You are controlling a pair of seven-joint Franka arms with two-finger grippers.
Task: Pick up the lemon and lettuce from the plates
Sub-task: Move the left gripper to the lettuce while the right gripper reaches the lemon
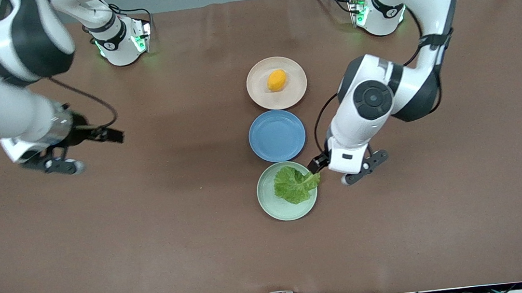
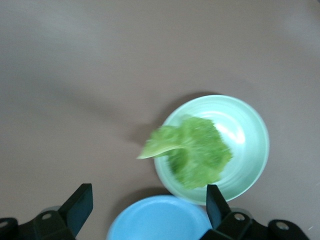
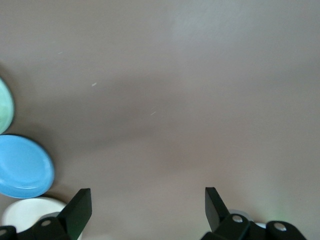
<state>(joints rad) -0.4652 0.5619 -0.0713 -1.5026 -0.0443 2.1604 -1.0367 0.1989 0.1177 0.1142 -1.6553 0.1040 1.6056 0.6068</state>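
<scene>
I am hovering my left gripper [image 2: 145, 210], released wide, over the brown worktop [image 1: 154, 235] beside the crinkly green lettuce leaf [image 1: 294, 185] lying on the mint-green round plate [image 1: 272, 208], ready to straddle it. My right gripper [image 3: 145, 210] is moving, released, well apart from the small orange-yellow lemon [image 1: 277, 80] resting on the beige-pink plate [image 1: 260, 93].

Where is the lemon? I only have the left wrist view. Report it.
Observer: The lemon lies on the beige-pink plate, the plate farthest from the front camera.
Operator: Give me the right tool.
Observer: The right tool is open and empty over the table, toward the right arm's end; that arm is moving.
Operator: Place my left tool from above.
Observer: The left tool hangs open just off the mint plate, toward the left arm's end, beside the stem tip of the lettuce.
</scene>
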